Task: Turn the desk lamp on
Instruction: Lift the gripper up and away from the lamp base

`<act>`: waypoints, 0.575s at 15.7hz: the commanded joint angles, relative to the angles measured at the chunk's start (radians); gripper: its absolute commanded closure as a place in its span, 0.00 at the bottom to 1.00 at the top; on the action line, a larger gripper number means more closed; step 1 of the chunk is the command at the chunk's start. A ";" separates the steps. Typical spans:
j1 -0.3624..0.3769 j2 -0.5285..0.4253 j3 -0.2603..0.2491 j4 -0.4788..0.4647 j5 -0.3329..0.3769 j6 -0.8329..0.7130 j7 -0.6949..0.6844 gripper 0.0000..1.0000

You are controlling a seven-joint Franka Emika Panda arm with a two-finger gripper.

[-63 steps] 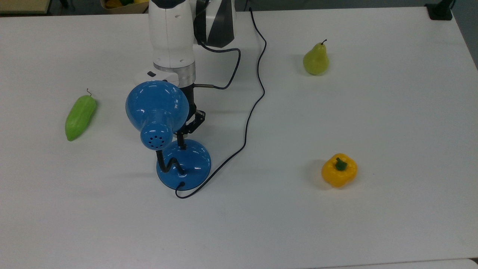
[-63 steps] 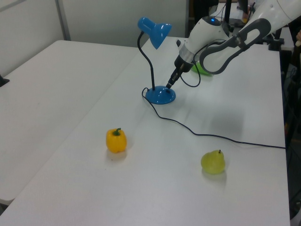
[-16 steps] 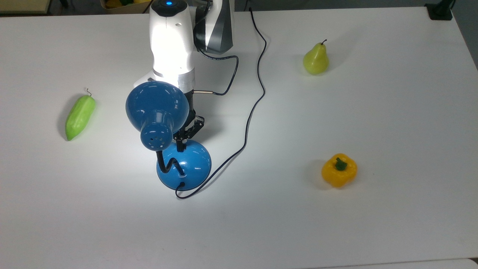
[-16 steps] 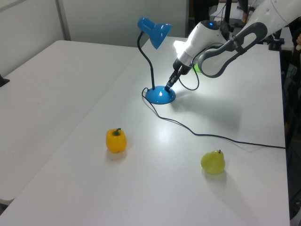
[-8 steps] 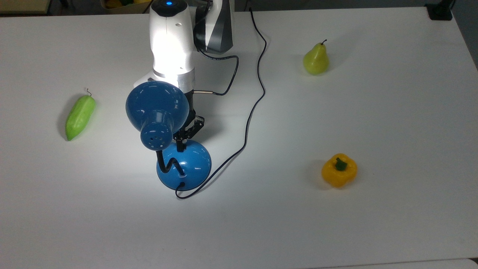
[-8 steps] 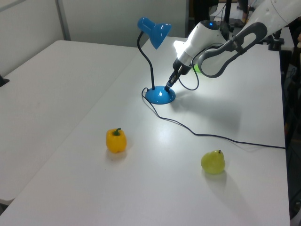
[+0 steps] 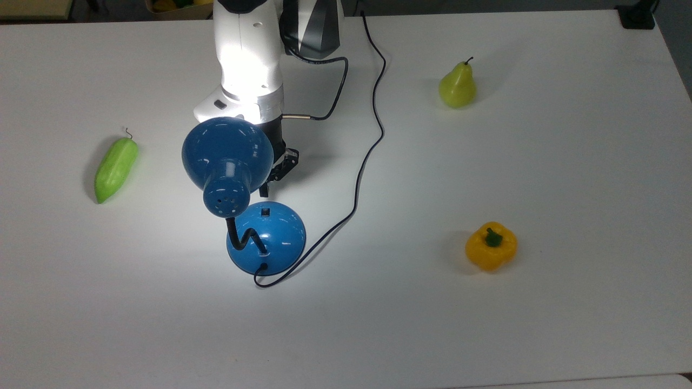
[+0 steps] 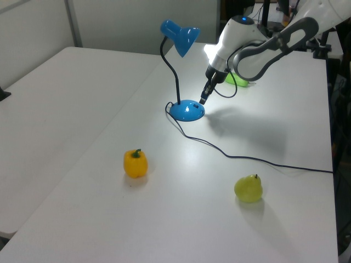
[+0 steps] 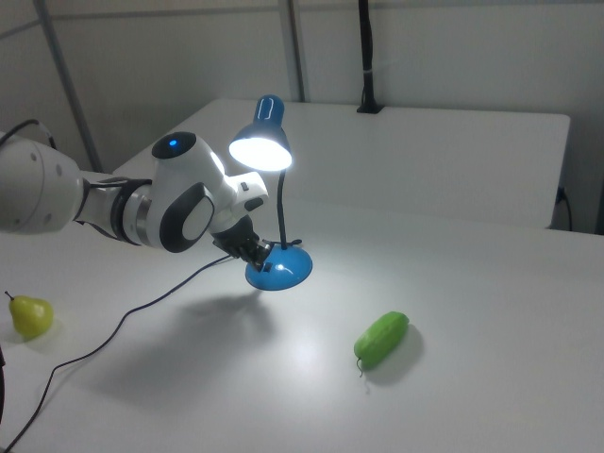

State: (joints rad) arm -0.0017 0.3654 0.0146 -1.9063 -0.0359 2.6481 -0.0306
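Observation:
The desk lamp stands lit on the white table, its blue dome shade (image 7: 227, 154) on a bent black gooseneck over the round blue base (image 7: 275, 237). In the right view the shade (image 9: 260, 151) glows and casts a bright pool on the table. A small black switch (image 7: 265, 212) sits on the base's far side. My gripper (image 7: 264, 190) hangs just clear of the base, a little beyond the switch, its fingers shut with nothing between them. In the left view the gripper (image 8: 203, 100) is slightly above the base (image 8: 187, 110).
The lamp's black cord (image 7: 367, 151) snakes from the base towards the table's far edge. A green vegetable (image 7: 116, 169) lies at the top view's left, with a pear (image 7: 457, 86) at the far right and a yellow bell pepper (image 7: 491, 246) at the near right.
The lamp was dark four seconds ago and is lit now. In the last half second my gripper has moved off the switch and drawn back from the base.

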 commanded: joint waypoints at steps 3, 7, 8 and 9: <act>0.012 -0.097 0.007 -0.054 -0.019 -0.224 -0.003 1.00; 0.012 -0.176 0.019 -0.046 -0.015 -0.482 -0.008 0.83; 0.012 -0.204 0.021 -0.043 -0.001 -0.537 -0.005 0.65; 0.012 -0.235 0.022 -0.043 -0.001 -0.587 0.000 0.48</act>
State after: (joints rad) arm 0.0056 0.2484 0.0333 -1.9209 -0.0373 2.2099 -0.0319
